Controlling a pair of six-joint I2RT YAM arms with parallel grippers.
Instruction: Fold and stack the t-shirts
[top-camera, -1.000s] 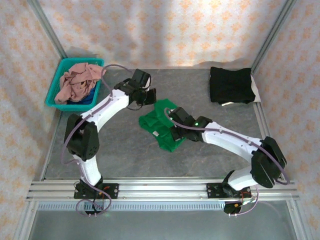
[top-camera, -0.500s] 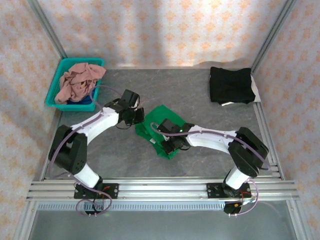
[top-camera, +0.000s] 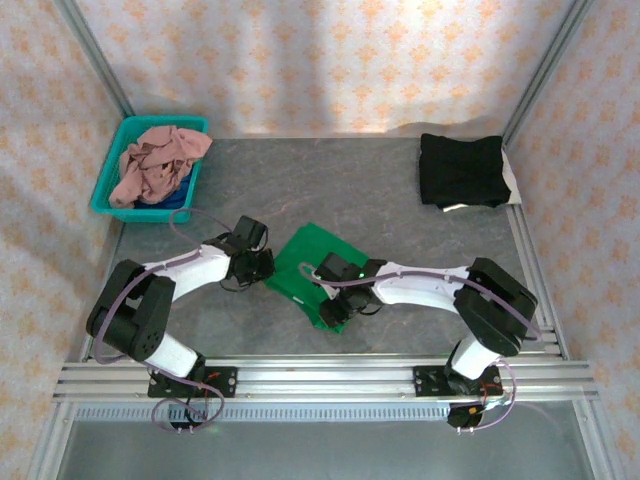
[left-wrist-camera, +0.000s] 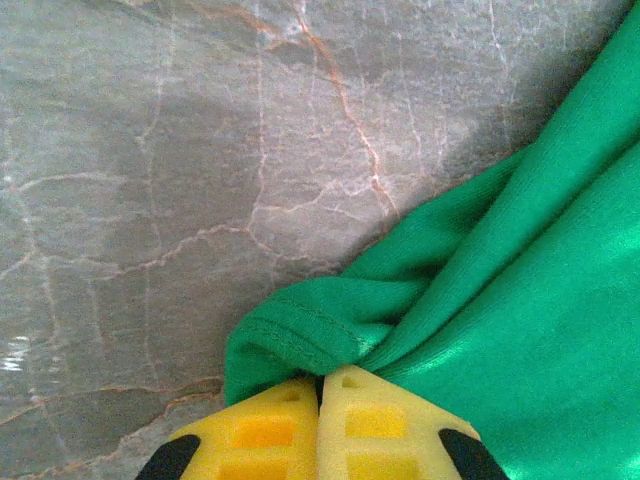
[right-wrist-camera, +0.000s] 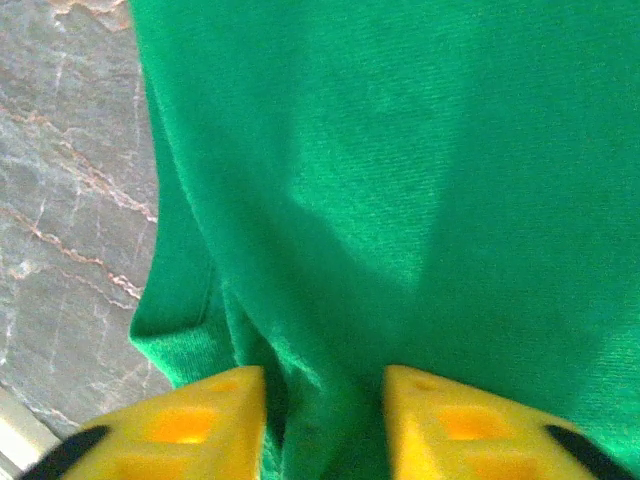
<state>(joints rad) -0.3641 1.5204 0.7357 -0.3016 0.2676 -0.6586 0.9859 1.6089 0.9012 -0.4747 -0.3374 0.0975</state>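
A: Where is there room on the grey marbled table top (top-camera: 400, 200)?

B: The far middle is bare. It runs from the teal plastic basket (top-camera: 105, 190) at far left, heaped with a dusty pink cloth shirt (top-camera: 155, 160), across to the folded black cloth t-shirt (top-camera: 460, 170) at far right.

A: And nearer?

B: The bright green cloth t-shirt (top-camera: 305, 265) lies mid-table. The white left arm (top-camera: 190, 268) reaches it low from the left and the white right arm (top-camera: 425, 285) from the right, so they bar that line. Nearer than both, a bare strip runs along the aluminium rail (top-camera: 320, 378).
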